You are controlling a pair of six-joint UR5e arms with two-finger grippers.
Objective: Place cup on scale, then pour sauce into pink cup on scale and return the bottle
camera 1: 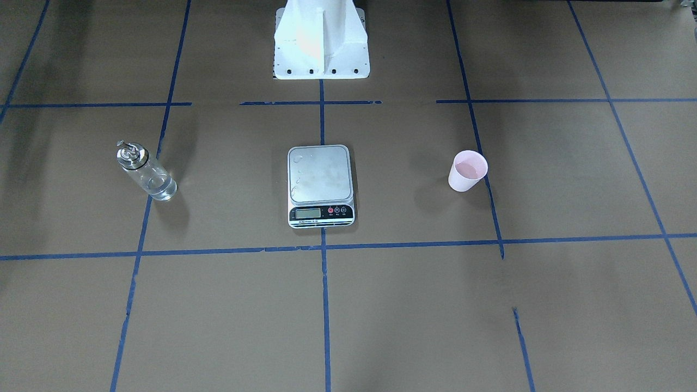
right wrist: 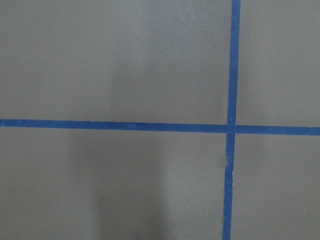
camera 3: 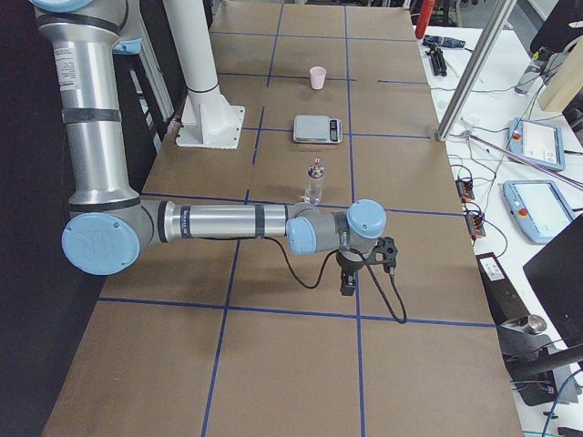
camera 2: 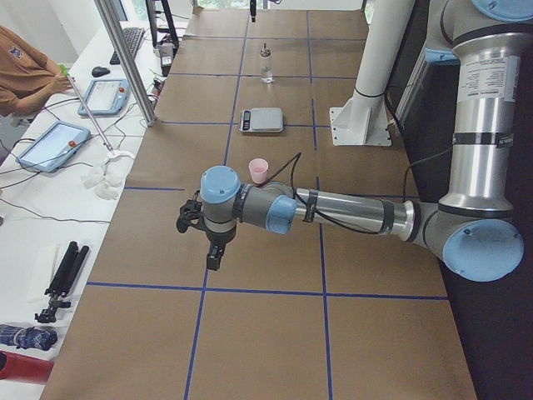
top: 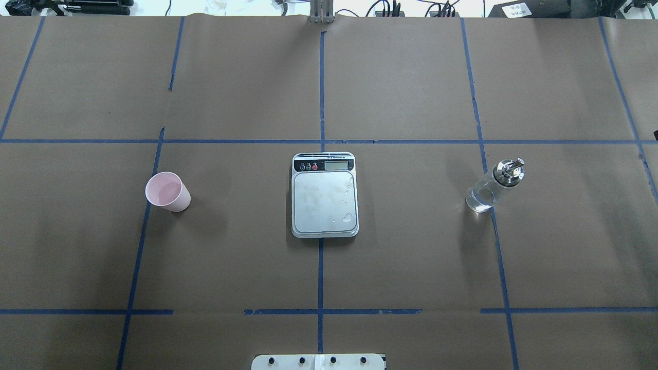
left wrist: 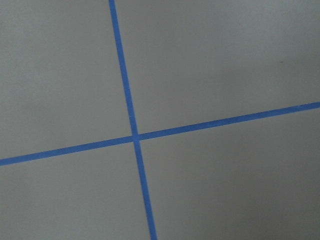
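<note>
The pink cup stands upright on the brown table, on my left side; it also shows in the overhead view. The scale lies at the table's middle, its platform bare but for a few droplets. The glass bottle with its silver pourer cap stands on my right side, with clear sauce low inside. My left gripper shows only in the exterior left view, near the table's end, far from the cup. My right gripper shows in the exterior right view, short of the bottle. I cannot tell whether either is open.
Blue tape lines divide the table into squares. The white robot pedestal stands behind the scale. A side bench with tablets and an operator runs along the far edge. Both wrist views show only table and tape.
</note>
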